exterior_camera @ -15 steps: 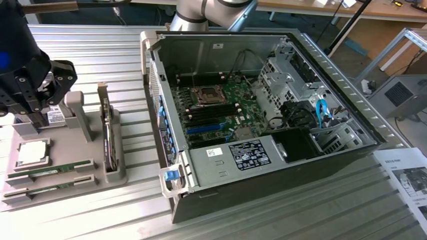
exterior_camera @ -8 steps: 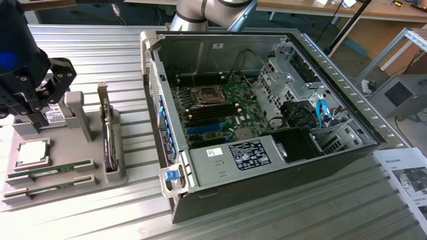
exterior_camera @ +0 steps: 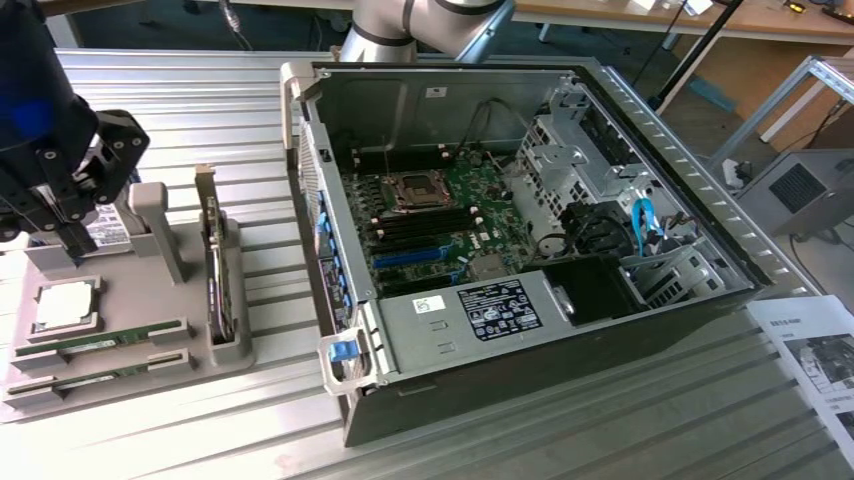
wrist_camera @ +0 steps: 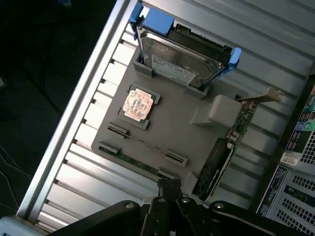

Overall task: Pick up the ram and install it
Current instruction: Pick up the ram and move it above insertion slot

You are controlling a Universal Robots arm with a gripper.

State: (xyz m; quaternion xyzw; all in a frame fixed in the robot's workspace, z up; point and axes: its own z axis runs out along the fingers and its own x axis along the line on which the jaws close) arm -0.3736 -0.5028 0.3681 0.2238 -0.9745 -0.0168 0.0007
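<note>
I have the gripper (exterior_camera: 70, 238) in the upper left of the exterior view, its pincer pressed together on nothing, hanging above the grey parts tray (exterior_camera: 127, 305). The ram is in that tray at the lower left of the frame, as two sticks lying edge-up in their slots. The inner ram stick (exterior_camera: 104, 341) is just beside the processor (exterior_camera: 64, 305), and the outer ram stick (exterior_camera: 96, 374) runs along the tray's near edge. The hard drive (exterior_camera: 114, 228) and the upright expansion card (exterior_camera: 214, 265) share the tray, and the open computer case (exterior_camera: 667, 150) fills the centre, well apart from both sticks.
</note>
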